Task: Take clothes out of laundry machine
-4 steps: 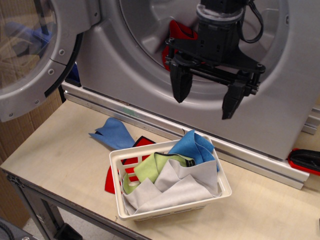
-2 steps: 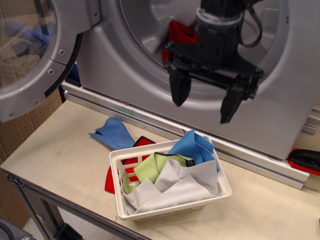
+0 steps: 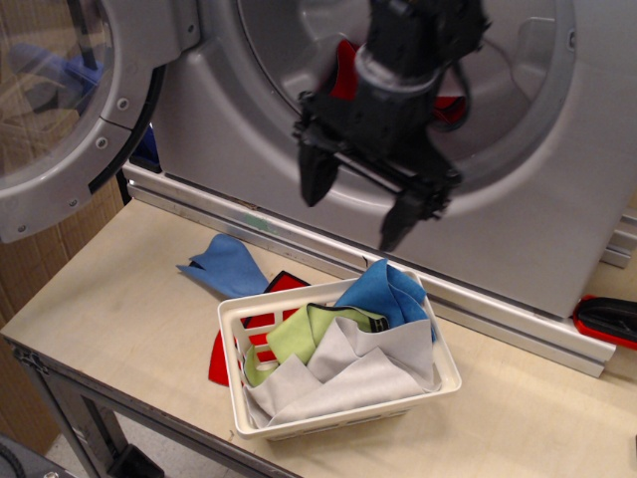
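The laundry machine (image 3: 219, 129) is silver-grey, with its round door (image 3: 70, 119) swung open to the left. Red clothes (image 3: 344, 68) lie inside the drum hole, mostly hidden behind the arm; another bit of red shows to the right of the arm (image 3: 450, 106). My black gripper (image 3: 356, 202) hangs in front of the drum's lower rim, above the basket, tilted. Its two fingers are spread wide and hold nothing. It is in front of and below the red clothes, not touching them.
A white slatted basket (image 3: 231, 370) on the wooden table holds grey (image 3: 348, 383), lime-green (image 3: 297, 335) and blue (image 3: 386, 291) cloths. A blue cloth (image 3: 225, 265) lies on the table behind it, red cloth (image 3: 217, 355) partly under it. A red-black object (image 3: 607, 319) lies at the right.
My gripper has swung left and tilted, its fingers a little lower over the basket. It stays open and empty. The cloths have not moved.
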Robot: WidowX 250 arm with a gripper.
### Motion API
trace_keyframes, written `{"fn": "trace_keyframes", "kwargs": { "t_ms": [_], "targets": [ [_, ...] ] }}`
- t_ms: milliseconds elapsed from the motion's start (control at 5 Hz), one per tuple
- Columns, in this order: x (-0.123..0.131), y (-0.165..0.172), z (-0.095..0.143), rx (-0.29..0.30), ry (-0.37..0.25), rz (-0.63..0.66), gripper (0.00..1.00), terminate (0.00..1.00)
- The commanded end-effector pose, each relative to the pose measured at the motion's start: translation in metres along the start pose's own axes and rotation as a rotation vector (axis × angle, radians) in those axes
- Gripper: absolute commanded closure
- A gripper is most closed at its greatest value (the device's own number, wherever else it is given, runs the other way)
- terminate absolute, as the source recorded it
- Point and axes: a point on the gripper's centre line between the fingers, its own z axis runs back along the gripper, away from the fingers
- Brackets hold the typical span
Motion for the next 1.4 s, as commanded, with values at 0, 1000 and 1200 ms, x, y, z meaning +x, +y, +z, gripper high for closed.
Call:
{"fn": "trace_keyframes", "kwargs": {
  "t_ms": [0, 1000, 1200],
  "targets": [
    [0.047, 0.036, 0.006, 0.054, -0.311, -0.102, 0.00, 0.00],
    [0.137, 0.057, -0.014, 0.022, -0.628, -0.191, 0.00, 0.00],
    [0.148, 0.055, -0.026, -0.007, -0.668, -0.202, 0.00, 0.00]
  ]
}}
